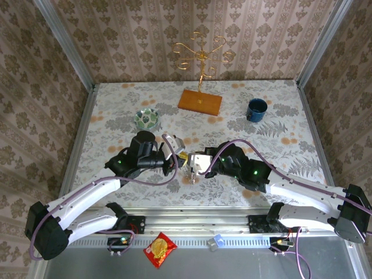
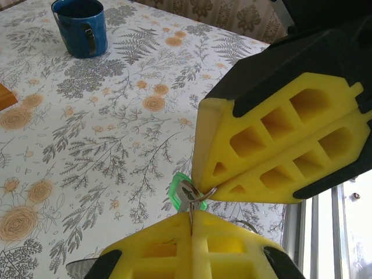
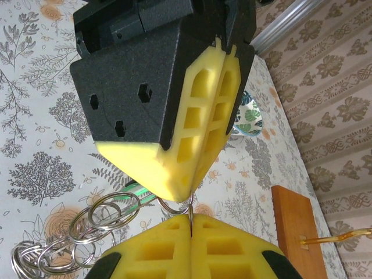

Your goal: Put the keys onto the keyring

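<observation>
Mid-frame, left gripper (image 1: 181, 157) and right gripper (image 1: 193, 163) both pinch the keyring (image 3: 87, 224) wire. A green key (image 2: 181, 192) hangs there, seemingly threaded.

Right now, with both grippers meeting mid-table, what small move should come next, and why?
Probably ease the green-headed key along the ring wire: the left gripper is shut on the wire, the right gripper shut on the wire, tips nearly touching.
</observation>
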### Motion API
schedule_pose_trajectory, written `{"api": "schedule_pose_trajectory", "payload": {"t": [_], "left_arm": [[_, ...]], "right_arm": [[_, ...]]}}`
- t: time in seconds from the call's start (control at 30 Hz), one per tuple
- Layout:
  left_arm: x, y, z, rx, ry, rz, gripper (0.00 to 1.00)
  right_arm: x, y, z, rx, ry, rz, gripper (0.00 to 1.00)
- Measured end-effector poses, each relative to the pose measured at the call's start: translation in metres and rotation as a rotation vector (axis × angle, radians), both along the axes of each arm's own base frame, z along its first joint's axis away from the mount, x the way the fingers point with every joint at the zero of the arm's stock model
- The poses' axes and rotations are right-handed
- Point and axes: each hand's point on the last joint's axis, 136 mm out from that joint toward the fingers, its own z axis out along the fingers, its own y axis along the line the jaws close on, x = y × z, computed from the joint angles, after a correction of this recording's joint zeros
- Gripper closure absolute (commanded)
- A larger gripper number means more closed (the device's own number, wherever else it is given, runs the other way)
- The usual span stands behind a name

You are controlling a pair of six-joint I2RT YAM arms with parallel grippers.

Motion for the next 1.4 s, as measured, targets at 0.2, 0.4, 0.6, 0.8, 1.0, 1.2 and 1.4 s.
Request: {"api": "schedule_pose_trajectory", "payload": {"t": [0.2,0.4,0.6,0.8,1.0,1.2,1.4], "left_arm": [[-0.0001,-0.0001,0.0,0.0,-0.002,-0.001,1.0],[-0.0001,0.0,-0.0001,0.001,-0.002,-0.001,1.0],[-0.0001,0.0001,-0.0001,0.001,-0.002,-0.001,1.0],[-0.0002,0.0,-0.0002,0.001,-0.002,-0.002,1.0],[-0.0005,0.0003,-0.001,0.004,0.001,-0.002,1.0],[-0.0011,0.0009,-0.0024,0.009,0.006,-0.002,1.0],[-0.0005,0.0013,-0.0028,0.012,0.005,0.002,1.0]], "right_arm": [[-0.0001,0.0,-0.0001,0.001,0.003,-0.001,1.0],[-0.0002,0.0001,-0.0002,0.001,0.003,0.0,1.0],[-0.0006,0.0009,-0.0002,0.002,0.006,0.004,1.0],[-0.0005,0.0051,0.0021,0.007,0.012,0.015,1.0],[-0.0014,0.0058,0.0011,0.004,0.019,0.021,1.0],[-0.0022,0.0043,-0.002,-0.008,0.028,0.02,1.0],[-0.0035,0.0022,-0.0021,-0.013,0.03,0.019,1.0]]}}
